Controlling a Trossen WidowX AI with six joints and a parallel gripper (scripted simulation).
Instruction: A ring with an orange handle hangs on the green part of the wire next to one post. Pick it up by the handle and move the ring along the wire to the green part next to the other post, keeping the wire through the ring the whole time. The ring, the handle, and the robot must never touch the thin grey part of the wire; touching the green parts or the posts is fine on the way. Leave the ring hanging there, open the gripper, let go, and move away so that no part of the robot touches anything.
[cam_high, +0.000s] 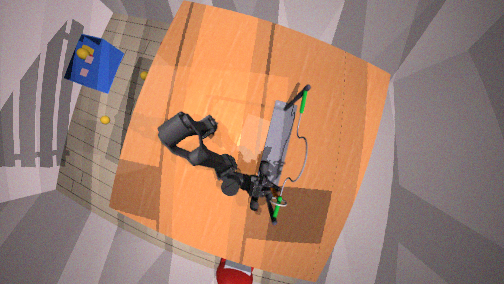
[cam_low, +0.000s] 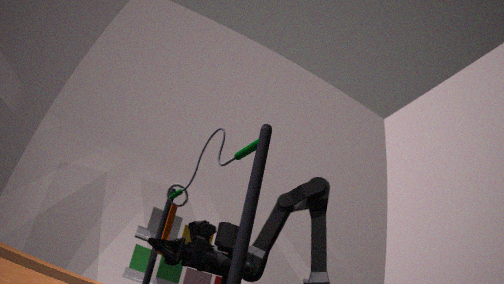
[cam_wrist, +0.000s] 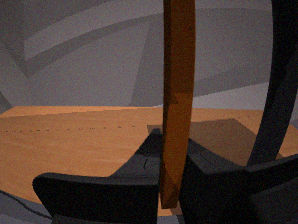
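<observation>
The ring (cam_high: 286, 203) (cam_low: 187, 195) hangs around the green part (cam_high: 276, 210) (cam_low: 176, 193) beside the near post (cam_high: 271, 208) (cam_low: 150, 265) (cam_wrist: 284, 90). Its orange handle (cam_high: 274, 192) (cam_low: 170, 222) (cam_wrist: 179, 75) points down, nearly upright. My gripper (cam_high: 271, 193) (cam_low: 161, 246) (cam_wrist: 162, 134) is shut on the lower part of the handle, below the ring. The thin grey wire (cam_high: 306, 155) curves up and across to the other green part (cam_high: 303, 102) (cam_low: 247, 149) at the far post (cam_high: 297, 98) (cam_low: 253, 190). The wire is out of the wrist view.
A long grey base (cam_high: 282, 127) lies between the posts on the wooden table (cam_high: 220, 50). The near post stands close to the right of my fingers in the wrist view. A blue bin (cam_high: 109, 67) and a red object (cam_high: 234, 275) are beyond the table.
</observation>
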